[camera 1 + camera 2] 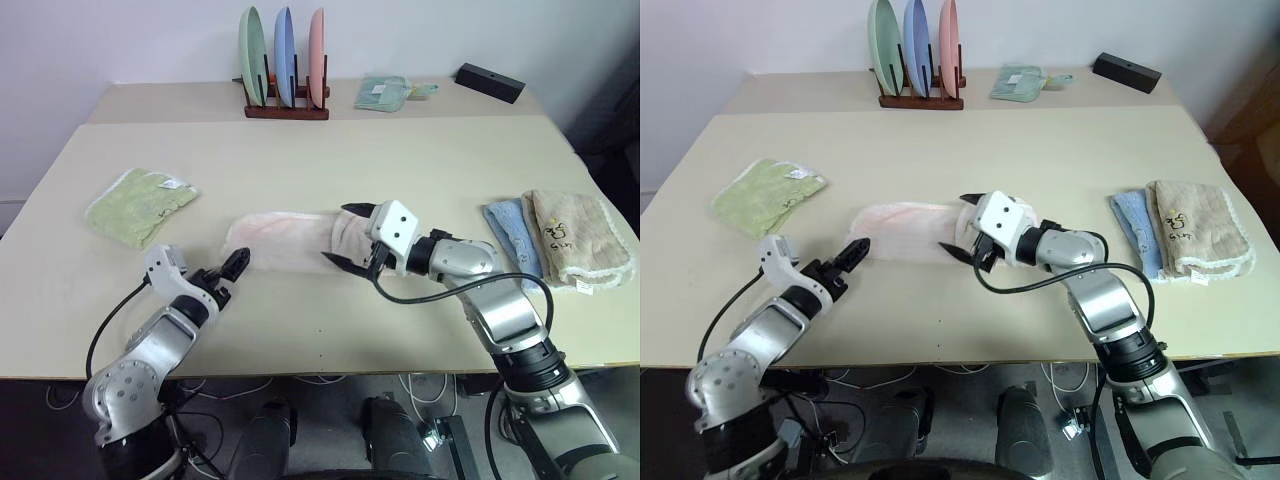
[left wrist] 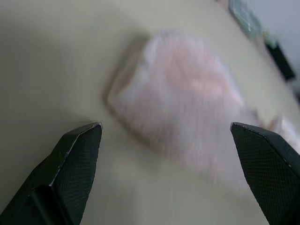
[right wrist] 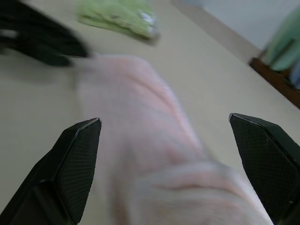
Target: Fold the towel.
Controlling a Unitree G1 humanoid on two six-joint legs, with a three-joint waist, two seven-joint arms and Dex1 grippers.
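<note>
The table (image 1: 300, 160) is spread beneath both claws. The towel (image 1: 285, 240), folded into a strip, lies between them; soft and limp, it is best pinched at an end. The right gripper (image 1: 352, 238) and left gripper (image 1: 232, 270) are spread apart, empty.

Left arm: extends forward from the lower left, forearm angled inward. The left pincer (image 1: 232, 272) points forward and slightly down, fingers spread wide, holding nothing.

Right arm: bends at the elbow, forearm reaching leftward across the front. The right pincer (image 1: 350, 236) points to the left, near level, fingers spread wide, holding nothing.
</note>
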